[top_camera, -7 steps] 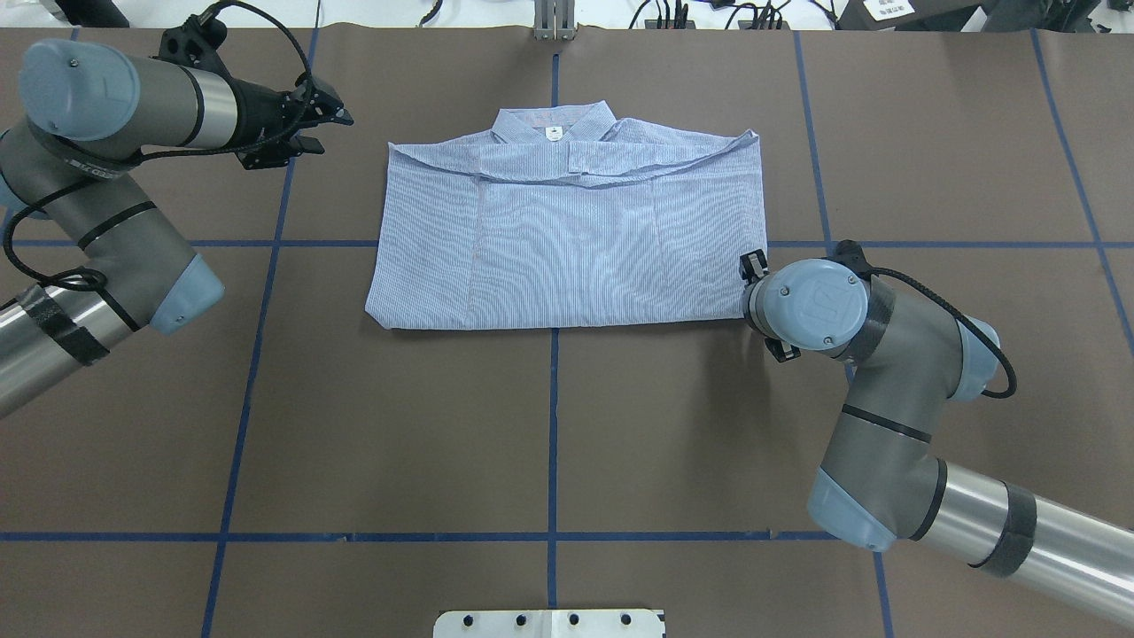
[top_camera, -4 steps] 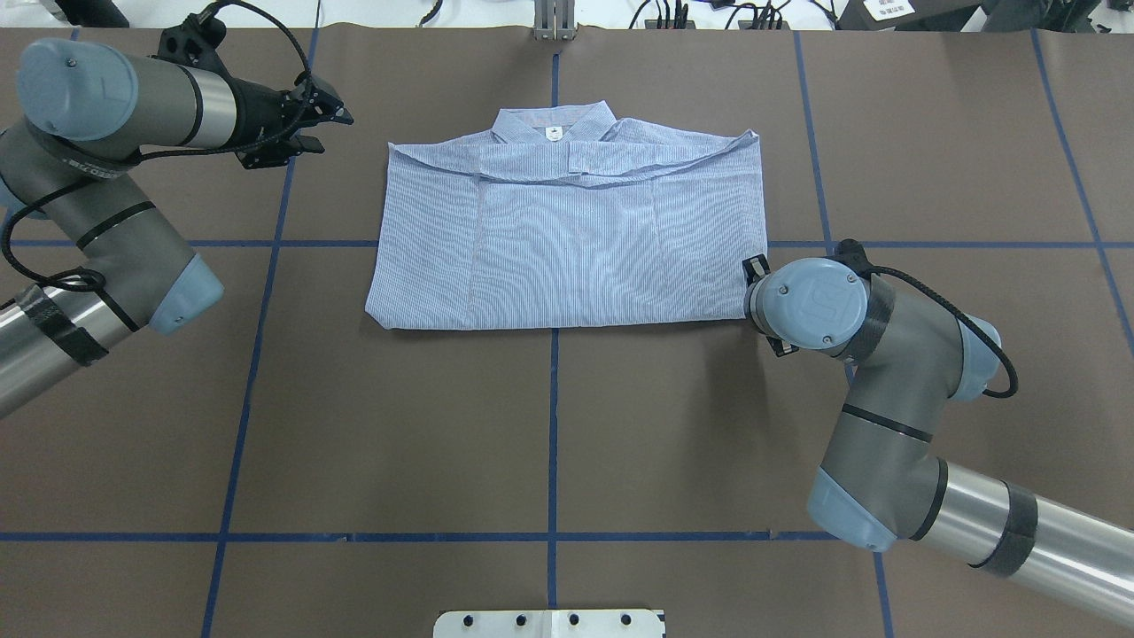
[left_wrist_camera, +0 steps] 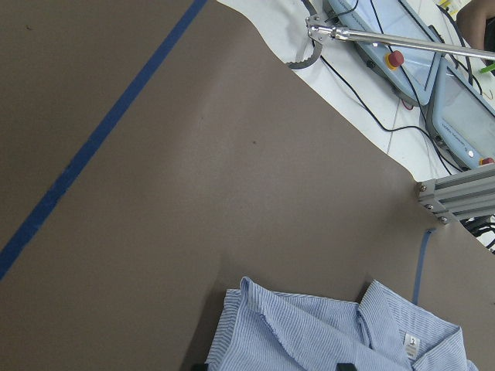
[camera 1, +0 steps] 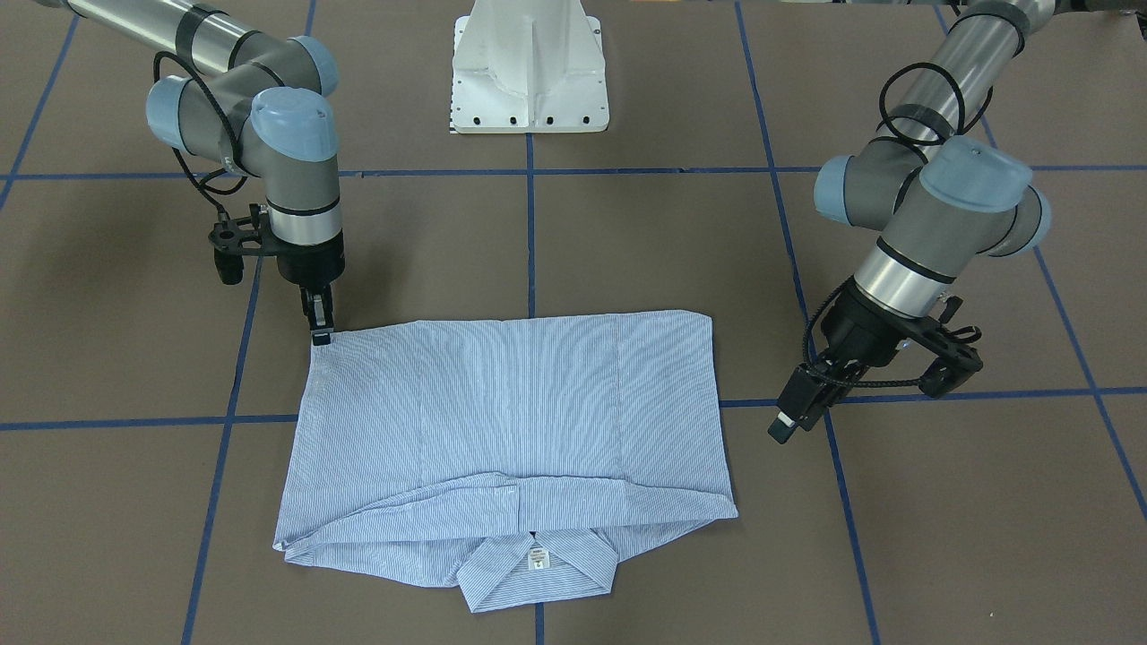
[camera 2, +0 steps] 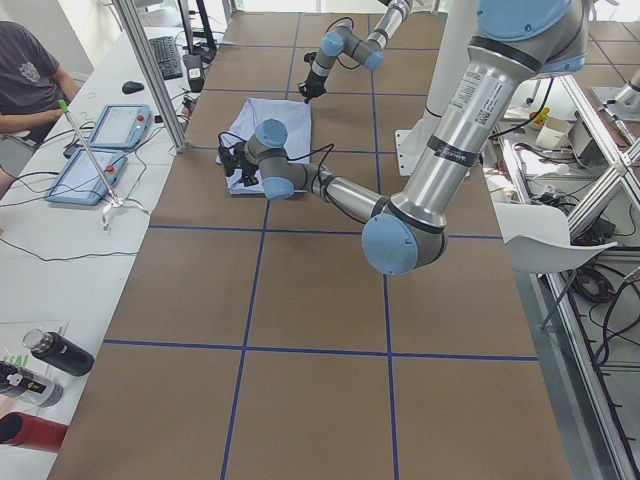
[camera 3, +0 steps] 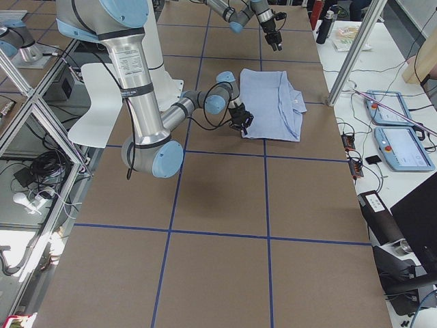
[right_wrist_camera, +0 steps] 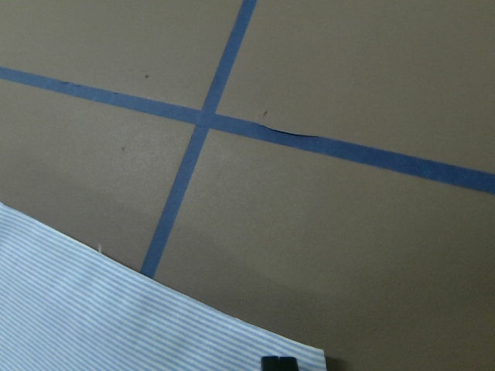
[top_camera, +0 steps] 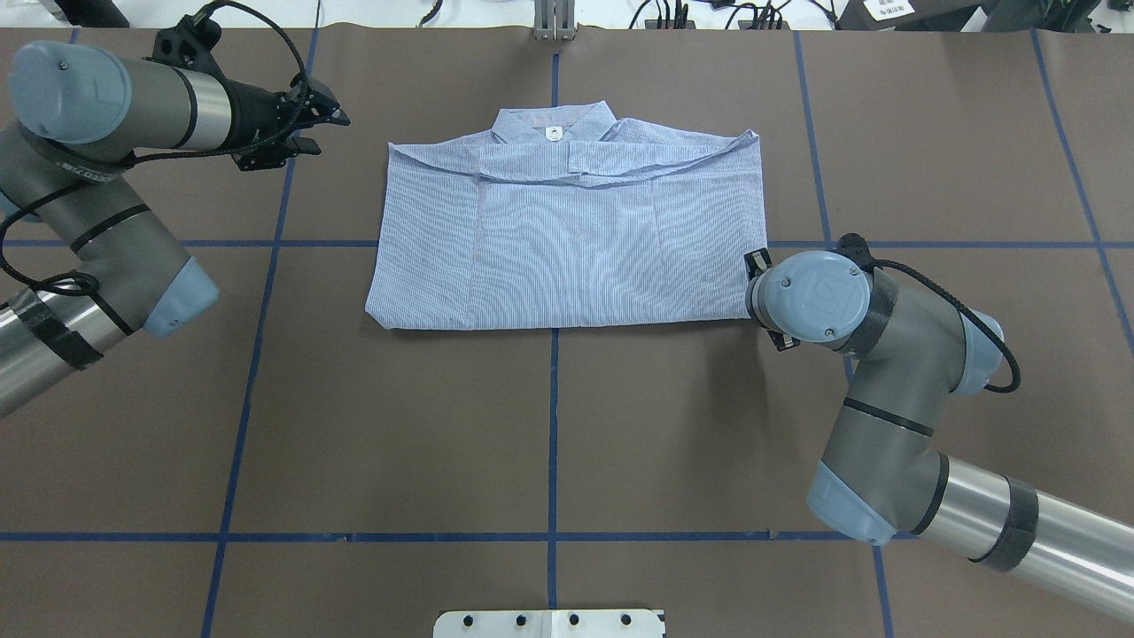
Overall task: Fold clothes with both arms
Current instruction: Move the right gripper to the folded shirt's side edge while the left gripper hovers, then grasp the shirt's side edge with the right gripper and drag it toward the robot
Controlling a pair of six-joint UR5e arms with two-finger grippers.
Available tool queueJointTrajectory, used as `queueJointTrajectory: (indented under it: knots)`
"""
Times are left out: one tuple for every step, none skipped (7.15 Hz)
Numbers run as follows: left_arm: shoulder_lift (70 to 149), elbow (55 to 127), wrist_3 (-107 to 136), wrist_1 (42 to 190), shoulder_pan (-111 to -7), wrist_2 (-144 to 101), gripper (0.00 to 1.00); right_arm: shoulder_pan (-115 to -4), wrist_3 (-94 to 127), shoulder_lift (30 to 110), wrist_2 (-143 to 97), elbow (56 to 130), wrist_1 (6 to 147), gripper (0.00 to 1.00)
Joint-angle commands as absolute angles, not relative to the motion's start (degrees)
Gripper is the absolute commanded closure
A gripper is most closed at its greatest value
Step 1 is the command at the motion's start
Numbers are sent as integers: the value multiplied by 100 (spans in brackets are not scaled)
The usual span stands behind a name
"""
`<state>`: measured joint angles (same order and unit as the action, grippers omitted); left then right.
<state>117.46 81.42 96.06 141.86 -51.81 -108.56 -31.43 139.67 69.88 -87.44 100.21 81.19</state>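
The striped shirt (top_camera: pixel 567 239) lies folded flat in a rectangle, collar toward the far edge; it also shows in the front view (camera 1: pixel 511 403). My right gripper (camera 1: pixel 321 336) slants down at the shirt's near right corner. Its fingers are together on the hem (right_wrist_camera: pixel 93 309), and one tip shows in the right wrist view (right_wrist_camera: pixel 278 362). In the overhead view my right wrist hides it. My left gripper (top_camera: pixel 323 120) hangs open and empty in the air, left of the collar end and apart from the cloth (left_wrist_camera: pixel 325 332). It also shows in the front view (camera 1: pixel 789 423).
The white base pedestal (camera 1: pixel 529 72) stands at the robot's side of the table. Blue tape lines (top_camera: pixel 554 425) cross the brown table cover. Operator tablets (left_wrist_camera: pixel 464 116) and cables lie beyond the far edge, by an aluminium post (top_camera: pixel 554 22).
My right wrist has shifted slightly up and away from the shirt's corner. My left arm has drawn back a little to the left. The shirt has not moved.
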Motion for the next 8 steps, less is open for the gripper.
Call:
queueJointTrajectory:
  knots:
    - [11742,8147,9615,14186,-5177,-10854,37,-3146,13966,6996,-8736,10020,8121,39]
    - [11742,8147,9615,14186,-5177,-10854,37,-3146,13966,7005,-8736,10002,8121,29]
    - [11742,8147,9615,14186,-5177,-10846,37,-3138,13966,7005,-8736,10002,8121,30]
    - [11742,8147,9615,14186,-5177,-10846,37,-3138,13948,6996,-8736,9950,8121,30]
    - [11742,8147,9624,14186,-5177,-10837,37,-3146,13922,6987,-8736,9941,8121,32]
    - [11742,8147,9624,14186,-5168,-10741,37,-3146,13878,6979,-8736,9888,8112,33]
    - [11742,8156,9624,14186,-5168,-10723,37,-3146,13869,6979,-8745,9879,8112,34]
    - [11742,8156,9624,14186,-5168,-10723,37,-3146,13869,6987,-8745,9879,8112,38]
